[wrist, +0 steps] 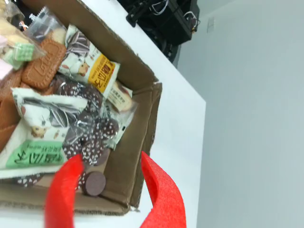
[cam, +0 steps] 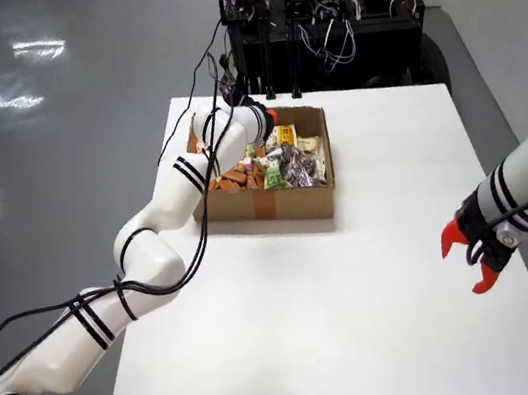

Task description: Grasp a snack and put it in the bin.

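Over the brown cardboard box point(cam: 271, 181) on the white table point(cam: 359, 283), the white arm's red-fingered pincer point(wrist: 111, 190) hangs spread wide and empty, neither finger down inside the box yet. Below it lie the clear packet of dark chocolate biscuits point(wrist: 90, 137) and the white cartoon-printed wrapper with a green label point(wrist: 38, 137), heaped together at the box's near end. The danger, I'd say: going down and closing here could pinch the cardboard wall instead of a snack, or drag two overlapping packets up together, and slick film may slip free. No separate bin shows anywhere
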You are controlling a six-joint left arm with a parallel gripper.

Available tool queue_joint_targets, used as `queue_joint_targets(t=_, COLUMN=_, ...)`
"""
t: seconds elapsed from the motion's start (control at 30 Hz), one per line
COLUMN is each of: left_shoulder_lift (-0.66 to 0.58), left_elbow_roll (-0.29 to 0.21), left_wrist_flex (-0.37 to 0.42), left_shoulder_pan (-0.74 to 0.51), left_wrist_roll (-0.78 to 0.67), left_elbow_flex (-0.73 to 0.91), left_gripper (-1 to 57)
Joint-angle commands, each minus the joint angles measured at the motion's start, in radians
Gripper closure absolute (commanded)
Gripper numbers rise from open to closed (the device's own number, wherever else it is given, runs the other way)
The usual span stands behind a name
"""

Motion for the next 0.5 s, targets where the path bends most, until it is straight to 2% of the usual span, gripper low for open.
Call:
queue_joint_targets(t=0.03, left_shoulder_lift=0.01, left_elbow_roll=0.022, left_wrist_flex=0.061, left_shoulder_pan=-0.032, left_wrist_roll=0.015, left_elbow_flex=-0.055, left_gripper=38.8)
queue_joint_targets(t=0.13, left_shoulder_lift=0.012, left_elbow_roll=0.041, left_wrist_flex=0.103, left_shoulder_pan=-0.054, left_wrist_roll=0.027, left_elbow_flex=-0.094, left_gripper=47.2)
queue_joint_targets(t=0.23, left_shoulder_lift=0.014, left_elbow_roll=0.061, left_wrist_flex=0.156, left_shoulder_pan=-0.075, left_wrist_roll=0.042, left_elbow_flex=-0.132, left_gripper=52.0)
queue_joint_targets(t=0.5, left_shoulder_lift=0.011, left_elbow_roll=0.111, left_wrist_flex=0.322, left_shoulder_pan=-0.135, left_wrist_roll=0.076, left_elbow_flex=-0.209, left_gripper=56.2)
